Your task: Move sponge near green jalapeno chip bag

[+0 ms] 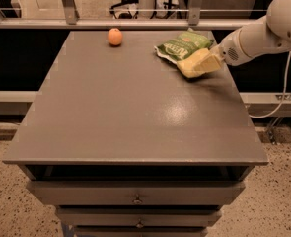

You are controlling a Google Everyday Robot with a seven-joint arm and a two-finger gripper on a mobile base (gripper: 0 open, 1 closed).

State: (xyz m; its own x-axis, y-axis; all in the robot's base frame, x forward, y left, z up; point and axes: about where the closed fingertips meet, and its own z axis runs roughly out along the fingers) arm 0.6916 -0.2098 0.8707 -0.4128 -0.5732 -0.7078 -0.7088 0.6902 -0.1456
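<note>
Camera view, looking down on a grey worktop (125,112) carried by a drawer unit (135,194) with small round pulls on its fronts. The white arm (263,31) entered from the upper right of the frame and reached leftward over the worktop's far right corner. The gripper (210,60) stood at the arm's tip, in the upper right part of the frame, just to the lower right of the green jalapeno chip bag (182,46). Its jaws were opening at the right end of the sponge (192,65); they were the same pale yellow as the sponge, so the line between the two was hard to trace. The sponge projected to the lower left from the jaws, with a dark shadow on the worktop under and to the right of it. Its upper edge met or overlapped the lower right edge of the chip bag; whether the two touched could not be told. The chip bag lay flat near the far edge of the worktop, its pale label facing up. A small round orange fruit (115,36) sat near the far edge as well, well apart to the left of the bag. A pale cable (278,102) hung at the right of the frame beyond the worktop, above a speckled floor (278,201).
</note>
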